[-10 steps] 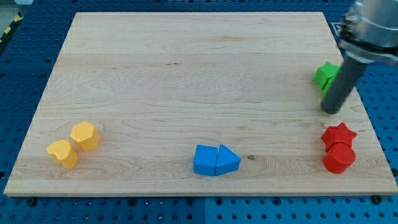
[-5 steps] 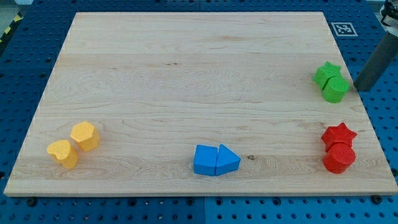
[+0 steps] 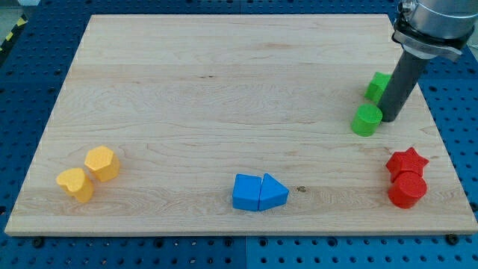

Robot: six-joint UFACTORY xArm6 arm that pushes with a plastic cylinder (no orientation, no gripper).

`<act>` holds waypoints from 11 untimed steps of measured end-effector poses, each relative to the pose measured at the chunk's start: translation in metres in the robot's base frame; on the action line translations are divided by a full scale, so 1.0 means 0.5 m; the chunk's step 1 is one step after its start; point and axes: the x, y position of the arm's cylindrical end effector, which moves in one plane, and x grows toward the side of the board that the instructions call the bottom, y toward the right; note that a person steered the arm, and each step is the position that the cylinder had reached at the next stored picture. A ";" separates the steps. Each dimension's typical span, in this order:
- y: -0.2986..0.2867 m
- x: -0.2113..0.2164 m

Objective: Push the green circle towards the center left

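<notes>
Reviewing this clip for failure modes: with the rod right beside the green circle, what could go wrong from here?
1. My tip sits at the green circle's right edge, slightly high; an off-centre push could let the circle roll off toward the view's bottom.
2. The green star is partly hidden behind the rod, close by; the rod could drag it along.
3. The route to the centre left is long, so small heading errors may add up, possibly drifting toward the blue blocks.
</notes>
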 end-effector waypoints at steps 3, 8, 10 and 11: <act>0.013 0.014; -0.402 0.047; -0.622 0.047; -0.716 0.047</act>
